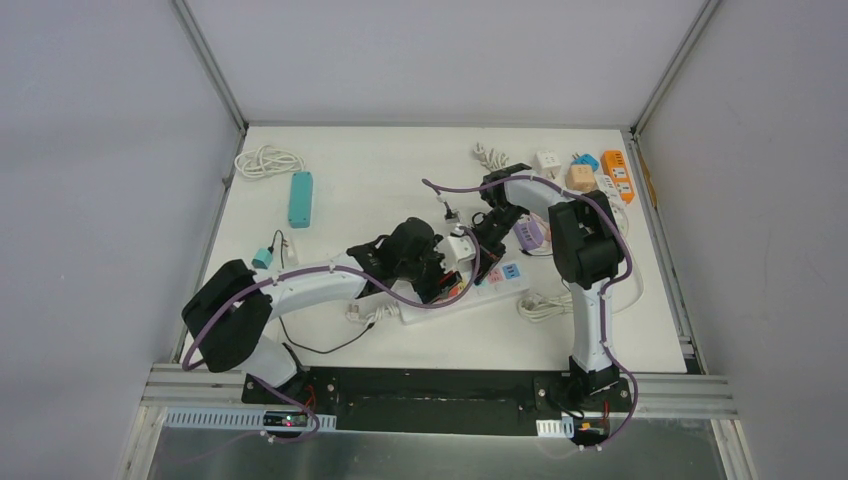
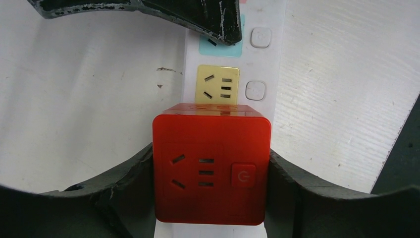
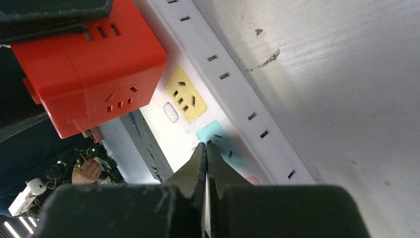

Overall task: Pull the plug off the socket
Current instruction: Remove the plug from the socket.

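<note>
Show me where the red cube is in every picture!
Top external: the red cube is a small red sliver near the middle, mostly hidden under the left tool.
Left wrist: big, at bottom centre, gripped on both sides.
Right wrist: upper left.
Shared landmark: the white power strip it sits on.

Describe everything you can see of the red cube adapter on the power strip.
The red cube adapter is glossy red plastic with rounded edges. Its top face carries five socket slots and a square power button, and the side faces seen from the right wrist show more slots. It stands upright on the white power strip, right beside the yellow socket. The left gripper clamps it, with one dark finger against each of two opposite sides.
</note>
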Robot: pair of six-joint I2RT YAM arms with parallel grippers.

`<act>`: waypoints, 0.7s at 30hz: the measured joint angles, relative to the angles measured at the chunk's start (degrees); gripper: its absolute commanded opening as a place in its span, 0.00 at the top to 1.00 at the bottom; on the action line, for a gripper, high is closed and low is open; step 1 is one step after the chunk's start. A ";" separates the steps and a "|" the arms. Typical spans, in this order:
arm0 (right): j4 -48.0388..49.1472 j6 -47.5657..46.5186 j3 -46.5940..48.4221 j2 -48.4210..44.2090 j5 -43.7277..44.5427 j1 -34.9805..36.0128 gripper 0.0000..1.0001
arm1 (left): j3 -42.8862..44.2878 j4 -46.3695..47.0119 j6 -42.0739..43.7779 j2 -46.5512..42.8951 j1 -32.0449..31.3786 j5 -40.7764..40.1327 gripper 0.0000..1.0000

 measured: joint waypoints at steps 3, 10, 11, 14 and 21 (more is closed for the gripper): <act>0.00 0.02 0.00 0.02 -0.02 0.11 1.00 | 1.36 -2.19 -0.35 0.44 -0.52 -1.40 1.00; 0.02 0.04 0.00 0.02 -0.02 0.11 1.00 | 5.79 -8.17 1.33 2.78 -4.98 -10.21 1.00; 0.02 0.07 0.00 0.02 -0.02 0.11 1.00 | 6.23 -8.72 1.49 3.06 -5.38 -10.99 1.00; 0.04 0.22 0.00 0.02 0.00 0.11 1.00 | 6.69 -9.60 1.42 3.23 -5.75 -11.63 1.00; 0.07 0.48 0.00 0.02 0.02 0.11 1.00 | 6.71 -9.03 -1.14 3.13 -3.74 -7.74 1.00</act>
